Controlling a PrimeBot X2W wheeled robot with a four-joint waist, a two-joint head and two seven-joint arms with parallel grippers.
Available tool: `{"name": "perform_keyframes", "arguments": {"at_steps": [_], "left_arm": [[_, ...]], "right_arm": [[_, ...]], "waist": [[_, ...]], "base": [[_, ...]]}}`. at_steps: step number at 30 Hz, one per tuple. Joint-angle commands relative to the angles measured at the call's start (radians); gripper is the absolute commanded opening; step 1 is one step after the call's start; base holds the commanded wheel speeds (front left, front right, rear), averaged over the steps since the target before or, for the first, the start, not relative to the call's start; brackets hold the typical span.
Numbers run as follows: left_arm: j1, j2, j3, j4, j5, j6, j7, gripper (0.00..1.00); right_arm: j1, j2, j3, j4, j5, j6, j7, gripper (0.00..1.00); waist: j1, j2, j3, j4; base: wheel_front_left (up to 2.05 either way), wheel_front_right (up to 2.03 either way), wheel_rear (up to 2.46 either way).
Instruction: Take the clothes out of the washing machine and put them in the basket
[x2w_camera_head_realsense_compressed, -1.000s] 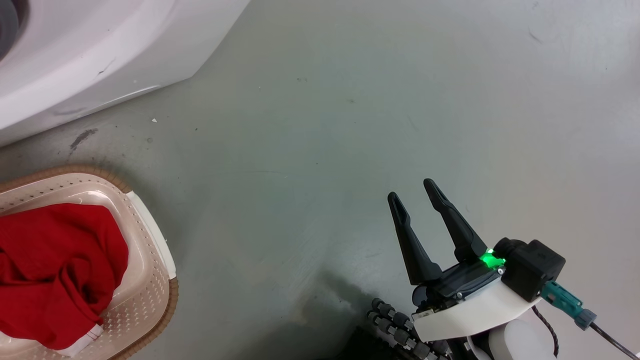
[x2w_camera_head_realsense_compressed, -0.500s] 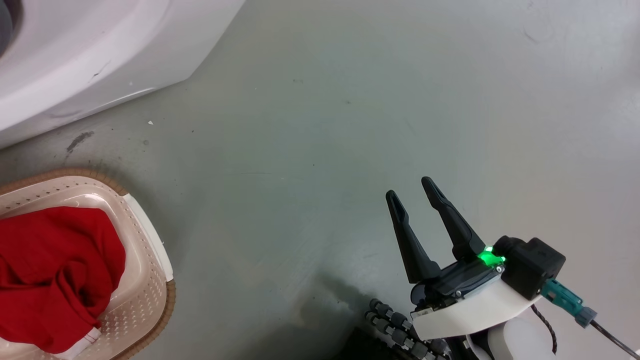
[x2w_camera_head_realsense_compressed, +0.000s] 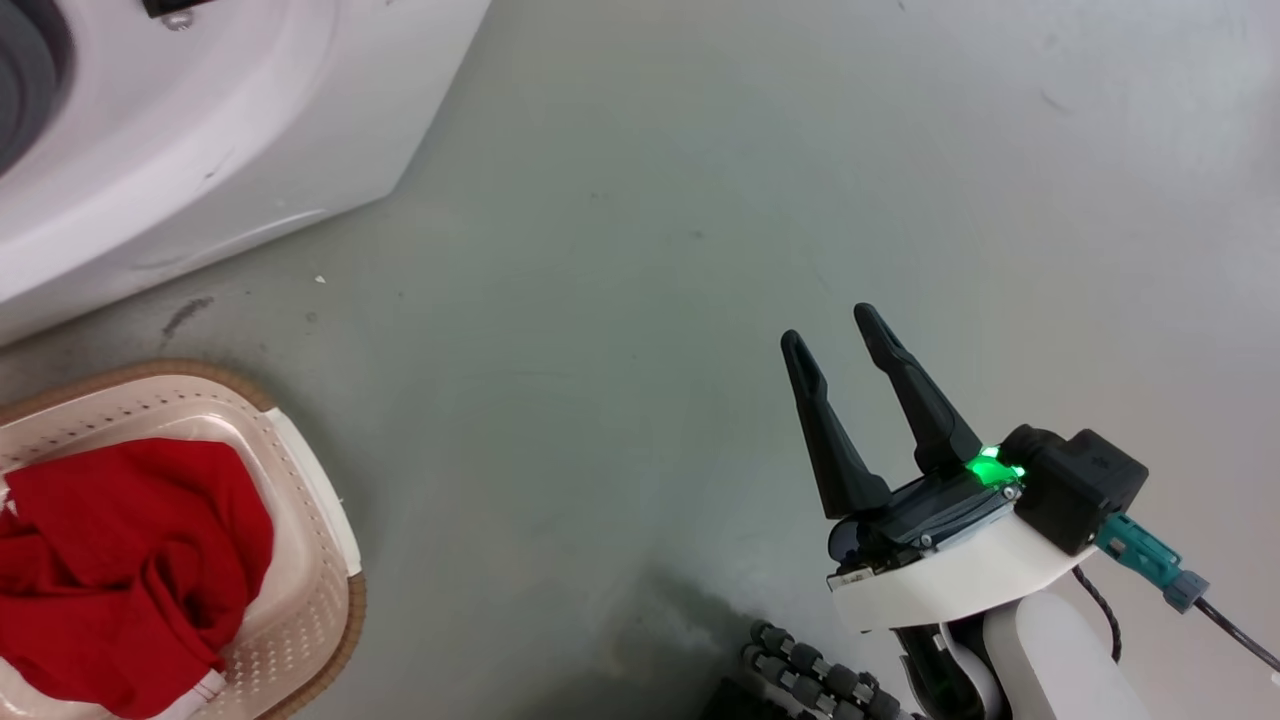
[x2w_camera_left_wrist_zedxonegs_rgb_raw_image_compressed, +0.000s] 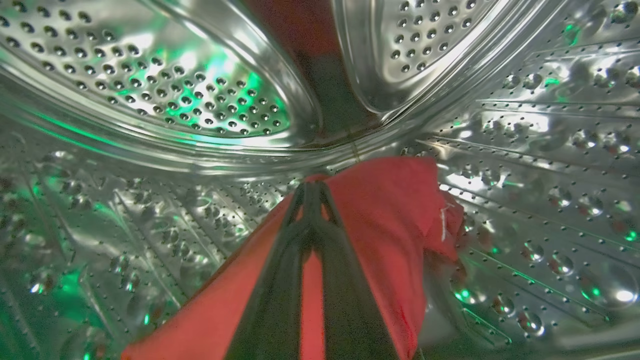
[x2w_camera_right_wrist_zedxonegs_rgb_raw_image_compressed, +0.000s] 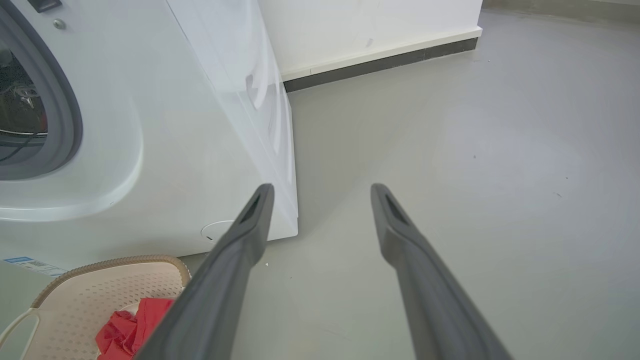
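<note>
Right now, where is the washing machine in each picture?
Head view: the washing machine is in the top left corner.
Left wrist view: the camera is inside it; its shiny drum curves all around the red clothes.
Right wrist view: the washing machine covers the left side, its porthole at the left edge.
Shared landmark: the basket, lower left, below the machine in the head and right wrist views.

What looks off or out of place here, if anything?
Nothing serious. A dark scuff marks the floor by the washing machine. The red clothes sit bunched inside the basket; the left pincer is shut on more red cloth in the drum.
</note>
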Motion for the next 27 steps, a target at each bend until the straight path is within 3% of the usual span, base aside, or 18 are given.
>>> {"name": "perform_keyframes", "arguments": {"at_steps": [1, 10, 20, 27], "left_arm": [[0.038, -0.018, 0.01, 0.03, -0.019, -0.006, -0.053, 0.0], [0.21, -0.131, 0.045, 0.142, -0.101, -0.022, -0.299, 0.0], [0.39, -0.239, 0.066, 0.165, -0.158, -0.039, -0.396, 0.0], [0.516, -0.309, 0.088, 0.078, -0.169, -0.026, -0.409, 0.0]], "right_arm": [[-0.014, 0.001, -0.01, 0.008, -0.008, -0.001, -0.002, 1.0], [0.015, 0.001, -0.068, 0.042, -0.048, -0.001, -0.002, 1.0], [0.053, 0.001, -0.105, 0.078, -0.088, -0.001, -0.002, 1.0], [0.081, 0.001, -0.129, 0.099, -0.125, -0.001, -0.002, 1.0]], "waist": [[0.0, 0.0, -0.036, 0.021], [0.0, 0.0, -0.18, 0.082], [0.0, 0.0, -0.338, 0.153], [0.0, 0.0, -0.442, 0.217]], "base": [[0.0, 0.0, 0.0], [0.0, 0.0, 0.0], [0.0, 0.0, 0.0], [0.0, 0.0, 0.0]]}}
